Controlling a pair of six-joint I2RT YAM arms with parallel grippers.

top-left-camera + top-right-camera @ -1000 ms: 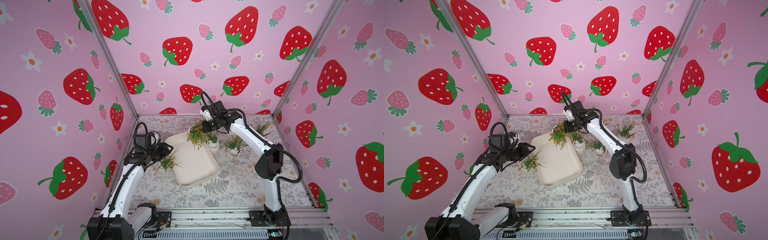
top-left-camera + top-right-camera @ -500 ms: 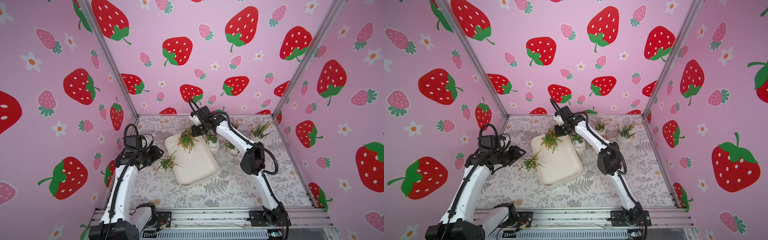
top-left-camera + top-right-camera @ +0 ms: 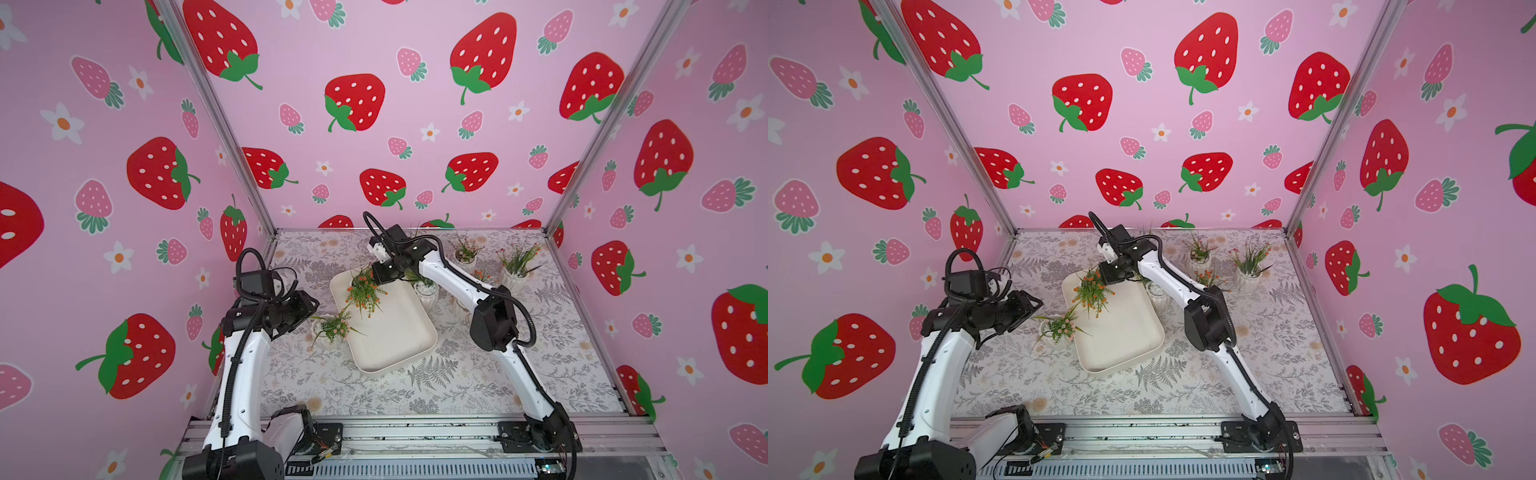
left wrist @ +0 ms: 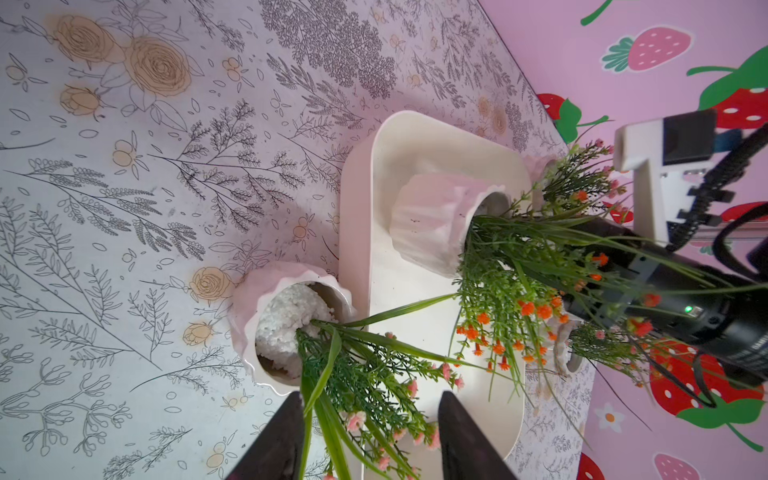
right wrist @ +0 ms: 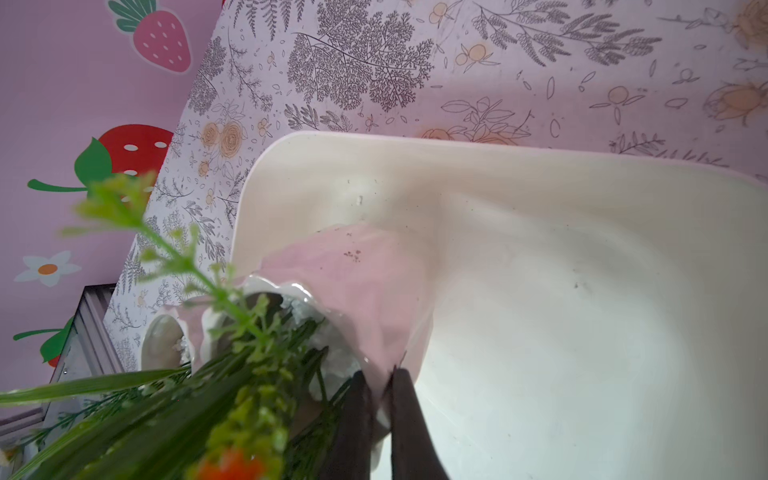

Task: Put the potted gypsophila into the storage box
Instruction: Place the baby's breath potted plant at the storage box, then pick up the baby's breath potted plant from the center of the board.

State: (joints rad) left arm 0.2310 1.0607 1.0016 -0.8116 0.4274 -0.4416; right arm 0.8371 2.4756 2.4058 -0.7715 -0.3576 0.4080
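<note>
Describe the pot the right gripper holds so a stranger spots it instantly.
Find the cream storage box mid-table. At its far end is a ribbed pot of orange-flowered greenery. Only this pot has its rim pinched by the right gripper.

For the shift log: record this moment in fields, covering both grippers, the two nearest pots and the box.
Right gripper: shut on the rim of the orange-flowered pot
Orange-flowered pot: tilted, at the storage box's far end; contact with its floor unclear
Left gripper: open, nothing between its jaws
Pink-flowered pot: on the table beside the box, on the left arm's side
</note>
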